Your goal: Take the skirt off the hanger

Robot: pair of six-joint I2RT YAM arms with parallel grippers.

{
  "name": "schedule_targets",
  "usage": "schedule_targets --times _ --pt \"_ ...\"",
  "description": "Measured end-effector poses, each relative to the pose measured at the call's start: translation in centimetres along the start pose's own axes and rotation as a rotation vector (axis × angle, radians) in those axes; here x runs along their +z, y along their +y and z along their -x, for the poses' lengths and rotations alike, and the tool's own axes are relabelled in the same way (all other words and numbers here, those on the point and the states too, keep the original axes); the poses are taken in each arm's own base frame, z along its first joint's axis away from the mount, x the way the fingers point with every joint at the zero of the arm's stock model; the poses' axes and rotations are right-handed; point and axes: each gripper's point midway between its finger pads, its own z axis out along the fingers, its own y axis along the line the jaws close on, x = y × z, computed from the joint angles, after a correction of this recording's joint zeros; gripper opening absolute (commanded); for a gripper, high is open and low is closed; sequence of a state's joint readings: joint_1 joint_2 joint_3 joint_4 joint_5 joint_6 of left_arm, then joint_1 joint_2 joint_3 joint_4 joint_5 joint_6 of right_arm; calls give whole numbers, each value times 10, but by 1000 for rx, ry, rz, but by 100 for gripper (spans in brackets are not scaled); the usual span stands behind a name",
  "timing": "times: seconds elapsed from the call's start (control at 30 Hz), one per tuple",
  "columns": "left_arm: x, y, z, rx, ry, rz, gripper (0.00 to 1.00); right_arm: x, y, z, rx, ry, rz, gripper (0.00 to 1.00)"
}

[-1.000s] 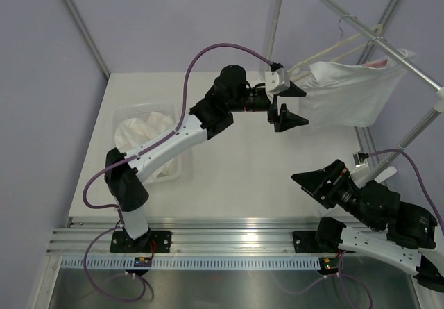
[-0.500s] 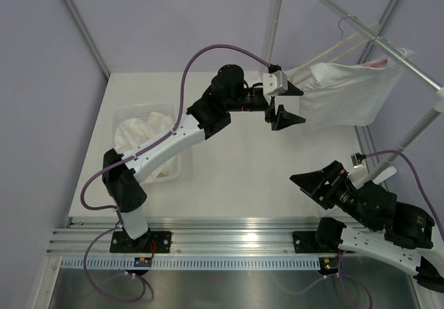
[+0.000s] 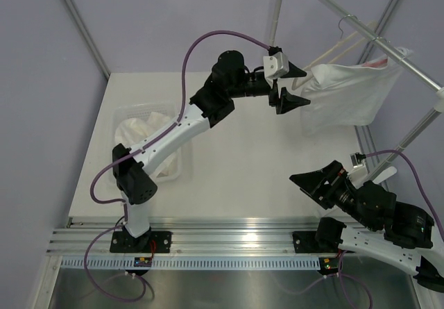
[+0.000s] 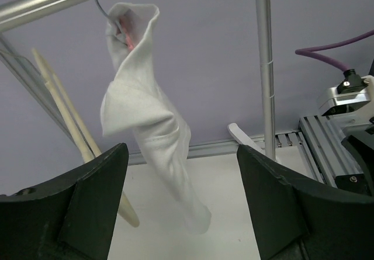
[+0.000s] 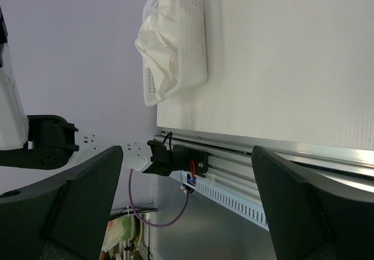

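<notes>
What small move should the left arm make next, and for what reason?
Probably advance the left end effector a little toward the hanging white fabric skirt. Its jaws stand open and the skirt's edge sits just ahead between them, not yet touched, so closing now would likely grip nothing.

**Colours of the hanging garment and its surroundings.**
The skirt (image 3: 350, 94) was plain white with a pink patch at its top; the perforated basket (image 3: 142, 105) white; the cable (image 4: 310, 52) purple.

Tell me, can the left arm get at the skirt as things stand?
Probably yes. The left gripper is open right at the skirt's near edge, with nothing between them. The wrist view shows the cloth hanging free just ahead of the open jaws.
</notes>
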State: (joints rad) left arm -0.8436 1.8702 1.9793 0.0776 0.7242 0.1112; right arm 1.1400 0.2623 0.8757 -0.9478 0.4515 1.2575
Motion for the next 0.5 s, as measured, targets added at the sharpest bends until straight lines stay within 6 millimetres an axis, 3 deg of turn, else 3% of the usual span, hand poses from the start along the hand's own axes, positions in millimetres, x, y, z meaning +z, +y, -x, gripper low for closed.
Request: schedule_targets --times 0.23,0.5 --pt "15 10 -36 -57 40 0 84 0 -1 0 -1 -1 -2 99" --pt "28 26 -43 -78 39 50 87 -5 -4 2 4 -3 4 99"
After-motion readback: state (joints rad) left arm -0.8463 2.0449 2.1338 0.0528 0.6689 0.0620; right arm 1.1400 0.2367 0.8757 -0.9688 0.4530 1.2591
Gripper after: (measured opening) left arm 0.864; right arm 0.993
